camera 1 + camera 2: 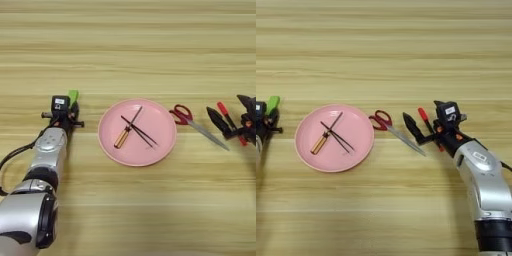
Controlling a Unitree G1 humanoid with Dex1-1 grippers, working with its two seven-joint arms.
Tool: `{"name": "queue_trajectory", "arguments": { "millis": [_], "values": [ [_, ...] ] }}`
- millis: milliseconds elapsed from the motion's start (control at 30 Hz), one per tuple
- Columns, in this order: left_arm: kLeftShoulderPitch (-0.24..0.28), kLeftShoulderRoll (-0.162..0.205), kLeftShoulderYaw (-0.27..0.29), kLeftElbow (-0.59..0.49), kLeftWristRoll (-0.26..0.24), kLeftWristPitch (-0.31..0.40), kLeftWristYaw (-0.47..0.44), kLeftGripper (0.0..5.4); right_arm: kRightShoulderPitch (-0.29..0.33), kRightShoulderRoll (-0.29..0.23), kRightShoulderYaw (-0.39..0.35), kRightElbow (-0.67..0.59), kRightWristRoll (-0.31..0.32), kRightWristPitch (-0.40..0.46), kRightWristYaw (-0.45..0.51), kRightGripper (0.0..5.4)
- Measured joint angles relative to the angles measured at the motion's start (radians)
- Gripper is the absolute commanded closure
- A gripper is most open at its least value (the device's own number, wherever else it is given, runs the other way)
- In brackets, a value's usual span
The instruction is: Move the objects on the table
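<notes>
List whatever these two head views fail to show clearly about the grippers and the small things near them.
- Green block: lower part hidden behind the left gripper; whether it is gripped cannot be told.
- Pen: its middle passes behind the right gripper, so any contact is unclear.
- Right gripper in the left eye view: cut off by the right edge.
- Thin black sticks on the pink plate: too fine to count surely.

I see only the upper end of the small bright green rectangular block (73, 96); the left gripper (66, 109) covers the rest. The right gripper (426, 126) hides the slim black pen's (426, 121) middle part.
</notes>
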Motion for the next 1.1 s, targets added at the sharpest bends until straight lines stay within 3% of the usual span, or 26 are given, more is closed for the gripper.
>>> {"name": "queue_trajectory", "arguments": {
  "millis": [200,467,567,733,933,1100],
  "values": [
    [0.012,0.0,0.007,-0.027,-0.002,-0.005,-0.019,4.07,-0.002,0.0,0.0,0.002,0.0,0.0,0.0,0.0],
    [0.071,-0.003,0.0,-0.2,-0.002,-0.009,-0.04,4.07,-0.011,0.001,0.0,0.007,0.0,0.0,-0.001,0.0],
    [0.117,-0.02,-0.012,-0.306,-0.006,0.008,-0.061,4.07,-0.012,0.002,0.001,0.014,0.0,0.0,-0.001,0.0],
    [0.206,-0.038,-0.039,-0.521,-0.024,0.085,-0.097,4.07,-0.013,0.003,0.002,0.017,-0.001,0.0,-0.002,0.0],
    [0.321,-0.062,-0.112,-0.788,-0.026,0.199,-0.14,4.07,-0.014,0.005,0.003,0.022,-0.001,0.0,-0.005,0.0],
    [0.384,-0.063,-0.144,-0.92,-0.044,0.299,-0.184,4.07,-0.015,0.006,0.004,0.023,-0.001,0.0,-0.006,0.0]
  ]
}}
